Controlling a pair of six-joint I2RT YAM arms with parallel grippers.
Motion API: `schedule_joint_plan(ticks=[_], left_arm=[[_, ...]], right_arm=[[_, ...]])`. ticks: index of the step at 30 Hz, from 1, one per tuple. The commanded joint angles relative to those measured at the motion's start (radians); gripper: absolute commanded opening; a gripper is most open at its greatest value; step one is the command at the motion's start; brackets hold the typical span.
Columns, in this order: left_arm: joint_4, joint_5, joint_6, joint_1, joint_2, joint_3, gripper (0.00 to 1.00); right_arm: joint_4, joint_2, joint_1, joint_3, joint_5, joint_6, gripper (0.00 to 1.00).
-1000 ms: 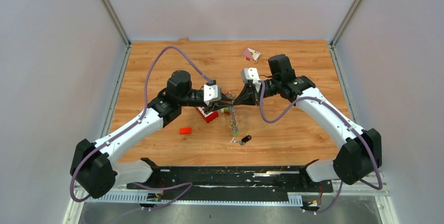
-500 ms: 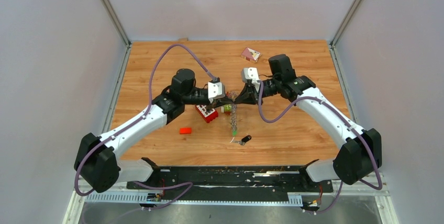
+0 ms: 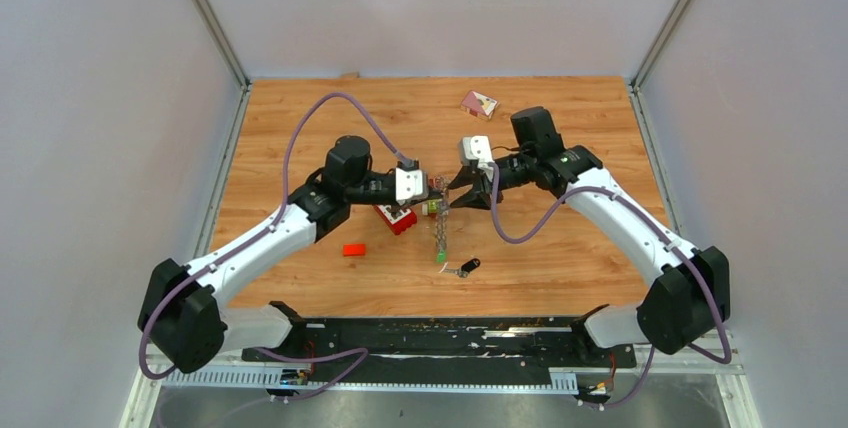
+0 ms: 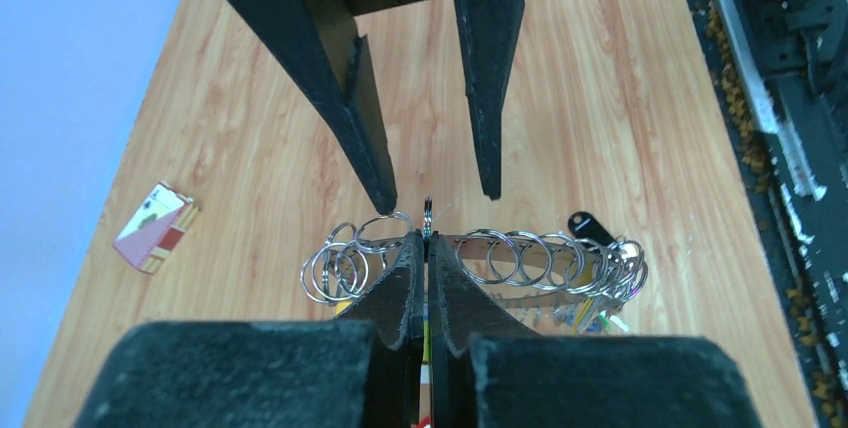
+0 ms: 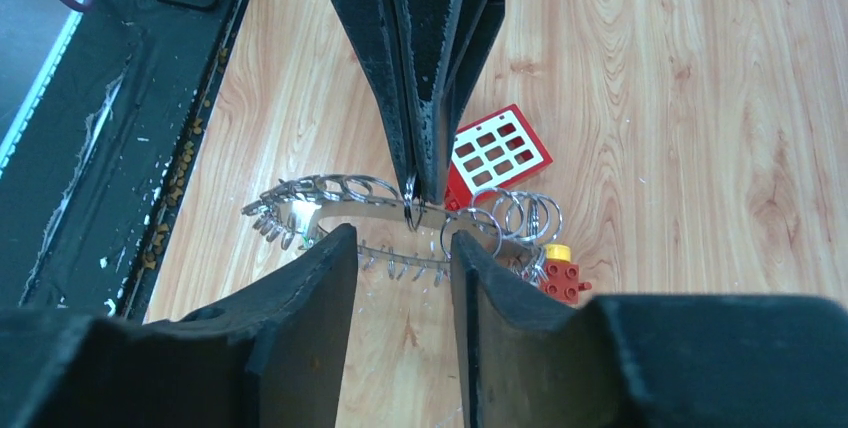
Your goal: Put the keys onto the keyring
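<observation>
Left of centre in the overhead view, a small red brick loose on the counter, and next to it a red grid-faced toy block just below the left pincer. Shut tight, that pincer, on the keyring, with its fingers pressed together over the thin wire in the left wrist view and small silver loops fanned out to either side of the grip. Hanging from that hold down the middle of the overhead frame, with a green key at the lower end; touching the counter or just clear of it, cannot tell. Immediately right of the grip, the right pincer, now spread wide, with one tip to each side of the clamped spot and touching nothing. A second ago narrow and nose to nose with the left one, so evidently released since then. Also shifted: the dangling keyring, now a little further left than before. Reads as a handover completed, the ring carried on the left alone and the right freed to fetch. Lower right of the ring, a black-headed key flat on the counter and apart from the ring, probably the next to be threaded. Upper right, a pink-and-white card, well away from the work.
</observation>
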State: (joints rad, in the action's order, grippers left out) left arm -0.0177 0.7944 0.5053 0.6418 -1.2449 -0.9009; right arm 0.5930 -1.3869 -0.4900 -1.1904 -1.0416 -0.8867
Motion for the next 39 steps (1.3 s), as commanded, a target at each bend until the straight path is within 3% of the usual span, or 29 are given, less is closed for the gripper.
schedule_joint_plan(ticks=[1, 9, 15, 18, 21, 28, 39], left_arm=[[-0.014, 0.018, 0.189, -0.003, 0.059, 0.023, 0.00], [0.242, 0.031, 0.573, -0.031, 0.097, 0.015, 0.00], [0.258, 0.065, 0.578, -0.036, 0.127, 0.015, 0.00], [0.207, 0.088, 0.494, -0.038, 0.142, 0.030, 0.00], [0.083, 0.134, 0.318, -0.048, 0.157, 0.069, 0.00], [-0.309, 0.235, -0.049, -0.069, 0.177, 0.196, 0.00], [-0.878, 0.189, -0.574, -0.072, 0.127, 0.310, 0.00]], right_arm=[[0.051, 0.051, -0.004, 0.011, 0.030, -0.077, 0.43], [0.053, 0.115, -0.004, 0.060, 0.106, -0.083, 0.47], [0.043, 0.118, -0.004, 0.071, 0.093, -0.052, 0.45], [0.023, 0.119, -0.005, 0.080, 0.069, -0.032, 0.44], [-0.004, 0.123, -0.009, 0.087, 0.055, -0.004, 0.43], [-0.036, 0.144, -0.037, 0.087, 0.048, 0.032, 0.39], [-0.084, 0.174, -0.094, 0.080, 0.078, 0.086, 0.37]])
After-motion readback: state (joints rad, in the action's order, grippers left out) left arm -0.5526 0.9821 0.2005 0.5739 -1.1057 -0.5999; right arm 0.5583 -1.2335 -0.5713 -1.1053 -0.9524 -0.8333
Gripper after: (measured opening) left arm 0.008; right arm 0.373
